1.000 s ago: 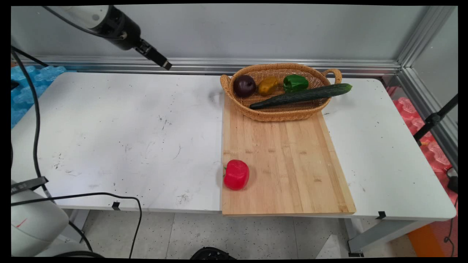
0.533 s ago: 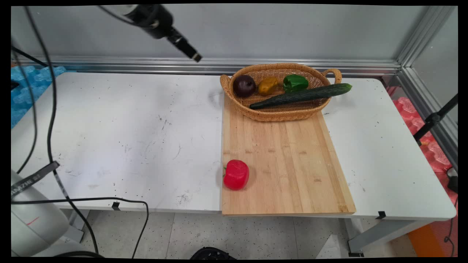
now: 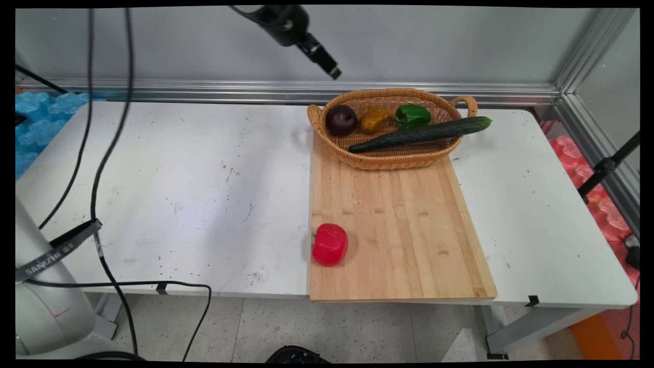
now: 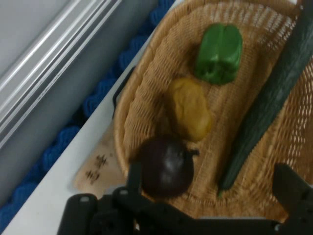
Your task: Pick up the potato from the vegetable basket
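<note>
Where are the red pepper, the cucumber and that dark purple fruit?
red pepper (image 3: 330, 245), main view, middle of its body.
cucumber (image 3: 424, 134), main view, mid-length of it.
dark purple fruit (image 4: 166, 166), hand view, centre of its rounded top.

table (image 3: 153, 168): white, scuffed, speckled | wall (image 3: 409, 41) behind table: plain grey, aluminium rail (image 3: 204, 89) along its foot | floor (image 3: 332, 327) below table's near edge: pale, speckled
</note>
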Controlling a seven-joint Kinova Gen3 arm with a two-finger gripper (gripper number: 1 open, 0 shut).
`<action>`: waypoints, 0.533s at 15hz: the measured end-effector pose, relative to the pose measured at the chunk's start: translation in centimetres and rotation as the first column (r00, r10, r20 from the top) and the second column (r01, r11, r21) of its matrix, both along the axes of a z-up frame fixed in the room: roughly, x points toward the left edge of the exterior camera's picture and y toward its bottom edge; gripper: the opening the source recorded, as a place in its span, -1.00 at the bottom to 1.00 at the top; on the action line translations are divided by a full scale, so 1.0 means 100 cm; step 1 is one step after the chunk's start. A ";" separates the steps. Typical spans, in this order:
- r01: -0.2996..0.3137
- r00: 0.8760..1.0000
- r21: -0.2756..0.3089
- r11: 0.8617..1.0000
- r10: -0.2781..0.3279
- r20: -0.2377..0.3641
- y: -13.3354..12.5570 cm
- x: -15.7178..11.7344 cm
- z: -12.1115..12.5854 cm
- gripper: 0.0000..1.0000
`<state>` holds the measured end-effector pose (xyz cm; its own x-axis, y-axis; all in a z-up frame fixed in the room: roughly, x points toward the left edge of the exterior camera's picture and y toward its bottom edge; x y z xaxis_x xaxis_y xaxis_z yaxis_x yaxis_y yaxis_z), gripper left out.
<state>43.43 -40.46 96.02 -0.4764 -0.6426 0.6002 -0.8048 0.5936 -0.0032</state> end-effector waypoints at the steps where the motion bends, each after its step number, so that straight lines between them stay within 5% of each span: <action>1: -0.002 1.000 0.003 1.000 0.002 -0.001 -0.008 -0.008 -0.004 1.00; 8: -0.016 1.000 0.038 0.999 0.016 0.015 -0.053 -0.052 -0.040 1.00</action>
<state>38.21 -45.79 92.03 -0.4742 -0.6727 0.5680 -0.8143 0.5804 0.0076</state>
